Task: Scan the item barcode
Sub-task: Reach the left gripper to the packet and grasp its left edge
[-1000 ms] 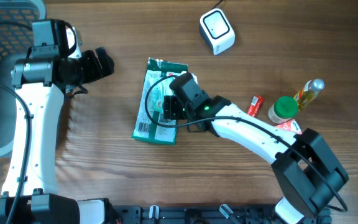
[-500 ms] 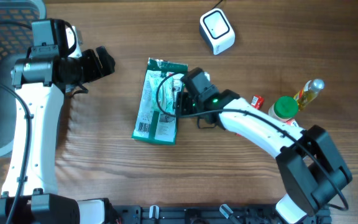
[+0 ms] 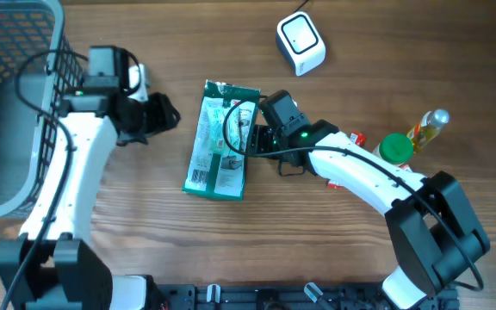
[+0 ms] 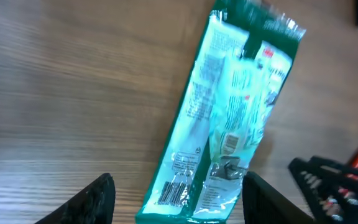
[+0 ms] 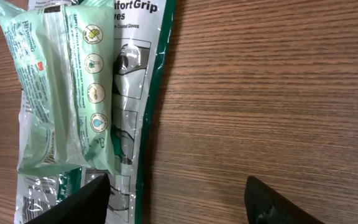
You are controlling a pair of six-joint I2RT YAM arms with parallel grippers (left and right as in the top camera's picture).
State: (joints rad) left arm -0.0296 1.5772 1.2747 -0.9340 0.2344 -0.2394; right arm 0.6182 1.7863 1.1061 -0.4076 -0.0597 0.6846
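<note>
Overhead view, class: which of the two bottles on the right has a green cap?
The squat bottle, the left one of the pair. Its wide green cap sets it apart from the slim yellow bottle beside it, which has a silver cap.

Wooden table (image 3: pixel 145 250), green packet (image 3: pixel 218 146), white scanner (image 3: pixel 300 43), green-capped jar (image 3: pixel 394 149), oil bottle (image 3: pixel 429 127)

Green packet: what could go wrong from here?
1. The packet lies flat and looks glossy; the left claw may slip on it.
2. The right claw sits at its edge, so both claws may collide.
3. The barcode is near one corner; a grip there would hide it.
</note>
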